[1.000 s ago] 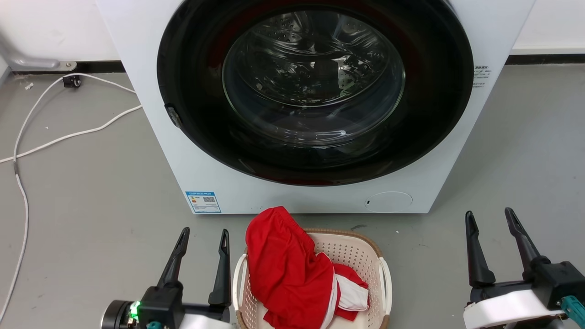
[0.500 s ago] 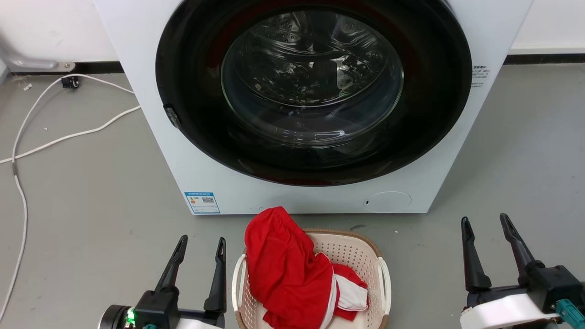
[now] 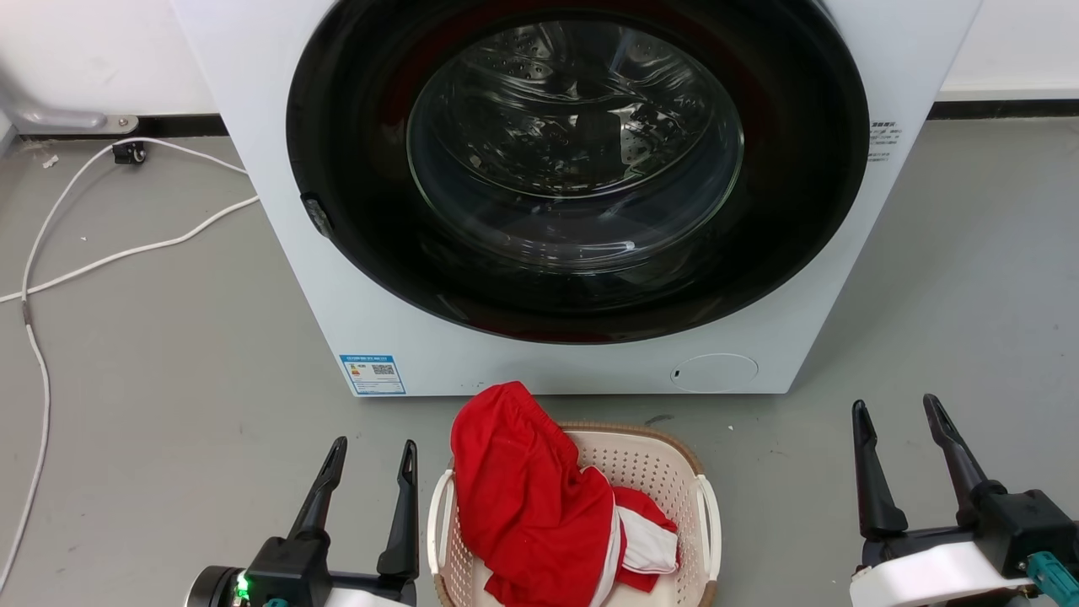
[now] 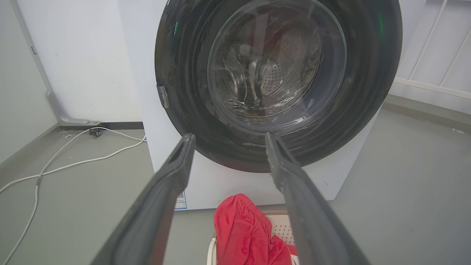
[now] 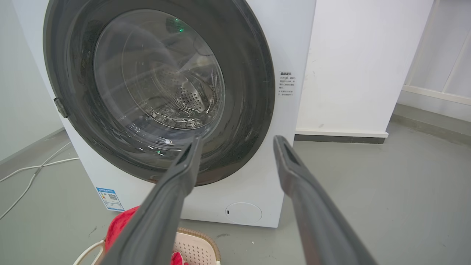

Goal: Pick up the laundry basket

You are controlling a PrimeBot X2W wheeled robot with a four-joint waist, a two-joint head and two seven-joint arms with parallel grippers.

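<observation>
The left fingers (image 3: 403, 523) stood spread and empty just beside the laundry basket's (image 3: 666, 472) left loop handle (image 3: 434, 523). The right fingers (image 3: 872, 489), also spread and empty, hung well apart from its right handle (image 3: 714, 527). The basket sat on the floor (image 3: 169, 379) before the washing machine (image 3: 278, 211), a red garment (image 3: 523, 497) heaped over its far-left rim. Lifting by one handle would likely tip it and spill the garment, and the fingers might snag cloth instead of plastic.
</observation>
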